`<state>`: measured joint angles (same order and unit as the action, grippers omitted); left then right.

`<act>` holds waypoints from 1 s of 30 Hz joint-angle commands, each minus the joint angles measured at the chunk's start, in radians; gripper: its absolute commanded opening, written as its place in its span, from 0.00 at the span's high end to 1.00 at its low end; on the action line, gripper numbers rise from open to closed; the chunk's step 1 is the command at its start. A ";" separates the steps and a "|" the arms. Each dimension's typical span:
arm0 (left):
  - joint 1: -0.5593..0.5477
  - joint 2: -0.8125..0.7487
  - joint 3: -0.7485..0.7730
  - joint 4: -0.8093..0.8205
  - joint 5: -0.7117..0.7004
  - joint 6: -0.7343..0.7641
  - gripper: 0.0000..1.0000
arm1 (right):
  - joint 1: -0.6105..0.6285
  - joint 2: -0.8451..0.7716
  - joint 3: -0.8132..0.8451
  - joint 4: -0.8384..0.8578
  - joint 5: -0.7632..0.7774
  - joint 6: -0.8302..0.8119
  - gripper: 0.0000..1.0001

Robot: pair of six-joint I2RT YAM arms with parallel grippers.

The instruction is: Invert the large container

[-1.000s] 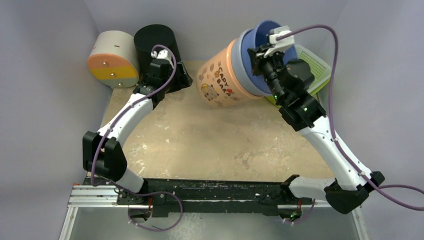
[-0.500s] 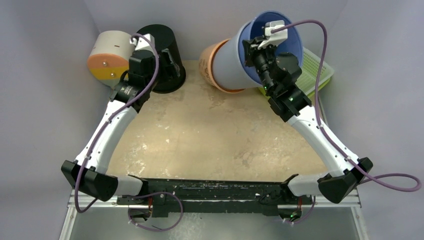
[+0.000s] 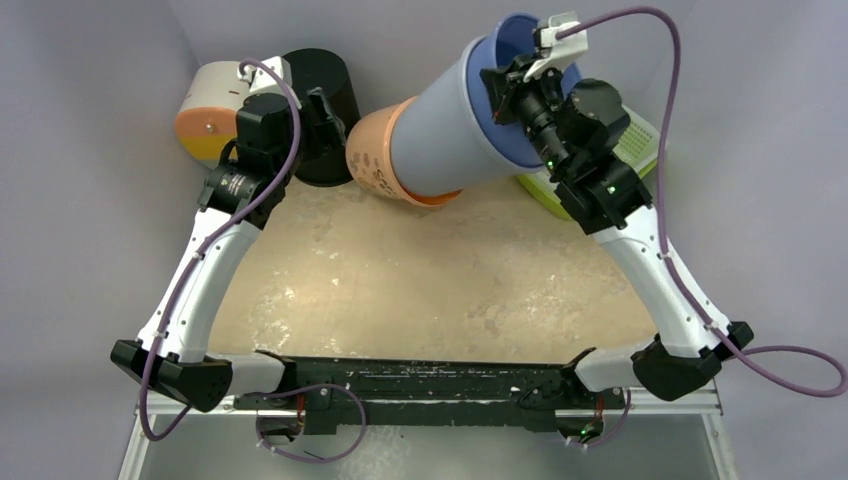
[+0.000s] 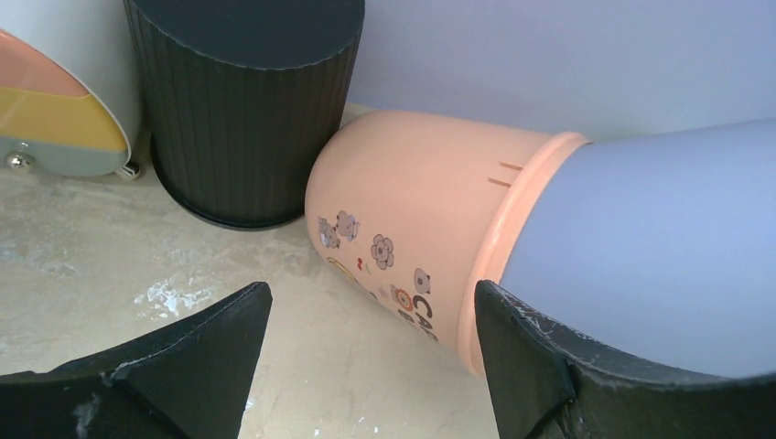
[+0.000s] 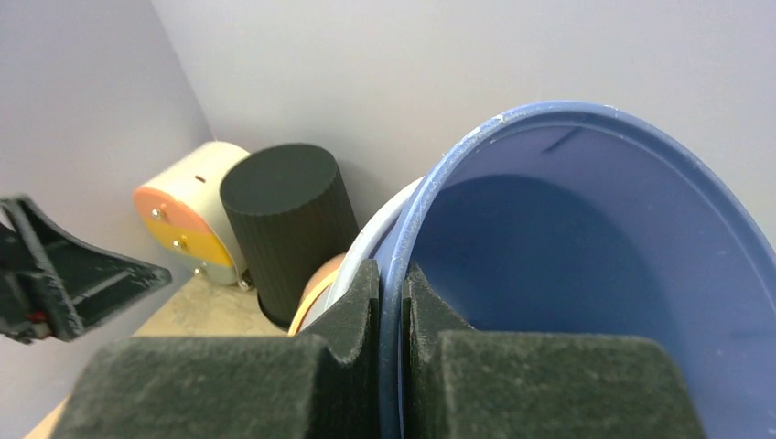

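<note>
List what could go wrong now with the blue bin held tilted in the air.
The right pincer pinches only the thin rim of the large blue plastic container; it may slip out while tilted.
The peach cartoon-printed plastic bucket sleeved over its base could slide off.
That bucket sits close to the black ribbed cylindrical container and may knock it on turning.

Beige mottled table (image 3: 420, 290): white-orange container far-left, black ribbed bin (image 3: 335, 75) beside it, green basket (image 3: 643, 138) far-right.

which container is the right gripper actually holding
The blue container, rim pinched by the right gripper; the peach one only sleeves its base, the black one stands apart.
</note>
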<state>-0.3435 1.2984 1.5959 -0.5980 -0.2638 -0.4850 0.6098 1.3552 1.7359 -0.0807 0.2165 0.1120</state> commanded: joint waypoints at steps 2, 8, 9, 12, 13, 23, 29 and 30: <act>-0.001 -0.018 -0.005 0.023 -0.011 0.019 0.21 | 0.004 -0.044 0.228 0.143 -0.003 -0.104 1.00; -0.001 -0.018 -0.020 0.029 -0.005 0.014 0.21 | 0.004 -0.046 0.274 0.114 0.026 -0.142 1.00; -0.001 -0.021 -0.023 0.031 -0.007 0.013 0.21 | 0.004 -0.046 0.276 0.112 0.025 -0.145 1.00; -0.001 -0.028 -0.025 0.034 -0.011 0.013 0.21 | 0.004 -0.046 0.291 0.114 0.026 -0.158 1.00; 0.000 -0.028 -0.025 0.035 -0.013 0.014 0.21 | 0.004 -0.044 0.304 0.112 0.029 -0.171 1.00; 0.000 -0.041 -0.059 0.045 -0.022 0.010 0.21 | 0.004 0.043 0.497 0.036 0.085 -0.291 1.00; -0.001 -0.043 -0.075 0.048 -0.028 0.011 0.21 | 0.004 0.088 0.629 -0.039 0.055 -0.311 1.00; 0.000 -0.043 -0.076 0.047 -0.030 0.012 0.21 | 0.004 0.094 0.641 -0.051 0.037 -0.307 1.00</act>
<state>-0.3435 1.2858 1.5249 -0.5926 -0.2737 -0.4854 0.6132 1.4799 2.2620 -0.3004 0.2974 -0.1352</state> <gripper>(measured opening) 0.789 0.059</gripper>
